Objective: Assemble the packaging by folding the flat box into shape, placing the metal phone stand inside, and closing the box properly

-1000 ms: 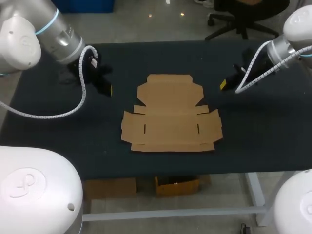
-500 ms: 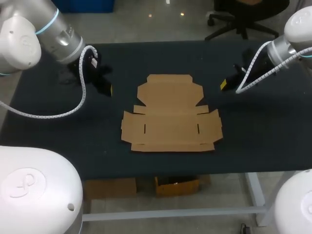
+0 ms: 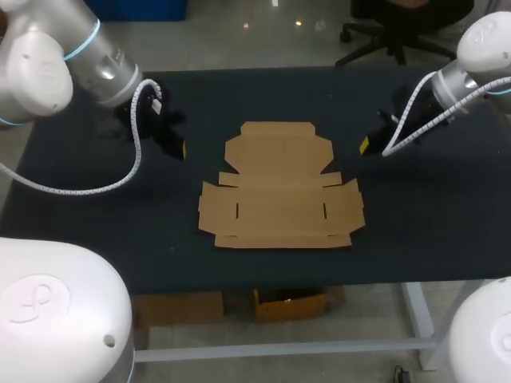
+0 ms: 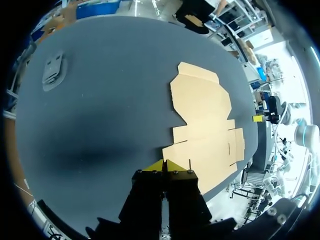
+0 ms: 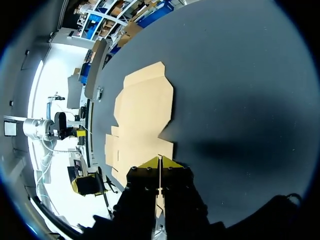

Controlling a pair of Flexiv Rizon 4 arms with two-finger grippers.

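Showing, in the head view, a table [image 3: 435, 227] with a dark, matte tabletop [image 3: 96, 231], lying flat and level. Running straight along the near edge and the far edge, with the left edge slanting inward toward the far left corner. Standing on a pale metal frame: a leg [image 3: 421, 313] dropping from beneath the near edge toward its right end, and a crossbar [image 3: 279, 349] running level below that near edge. Appearing in both wrist views as the same even dark surface, each time bearing one soft, darker patch of shadow [image 4: 85, 155] well inside the tabletop's edges.
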